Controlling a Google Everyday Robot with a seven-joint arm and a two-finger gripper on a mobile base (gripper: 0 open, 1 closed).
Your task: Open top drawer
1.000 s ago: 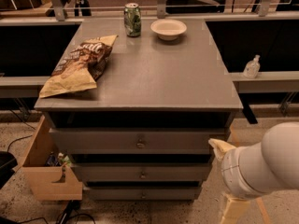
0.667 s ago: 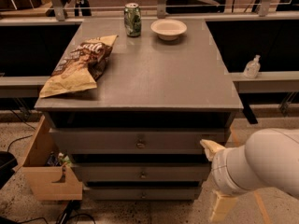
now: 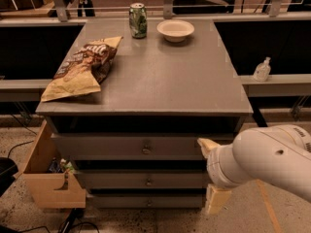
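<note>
The top drawer (image 3: 107, 147) is the widest grey front just under the tabletop, with a small round metal knob (image 3: 146, 149) at its centre. Its front sits about flush with the cabinet. My gripper (image 3: 210, 173) is at the right end of the drawer fronts, right of the knob and slightly below it, not touching it. Its two cream fingers are spread apart, one finger (image 3: 206, 145) up at the top drawer's level and the other lower, near the bottom drawer. The white arm (image 3: 272, 159) hides the cabinet's lower right corner.
Two shorter grey drawer fronts (image 3: 146, 180) lie below. A brown box (image 3: 46, 178) stands on the floor at the cabinet's left side. On the tabletop (image 3: 165, 76) lie a chip bag (image 3: 80, 67), a green can (image 3: 138, 20) and a white bowl (image 3: 175, 30). A small bottle (image 3: 262, 70) stands on a shelf to the right.
My arm and gripper have moved left, closer to the drawer fronts. The drawers and the things on top have not moved.
</note>
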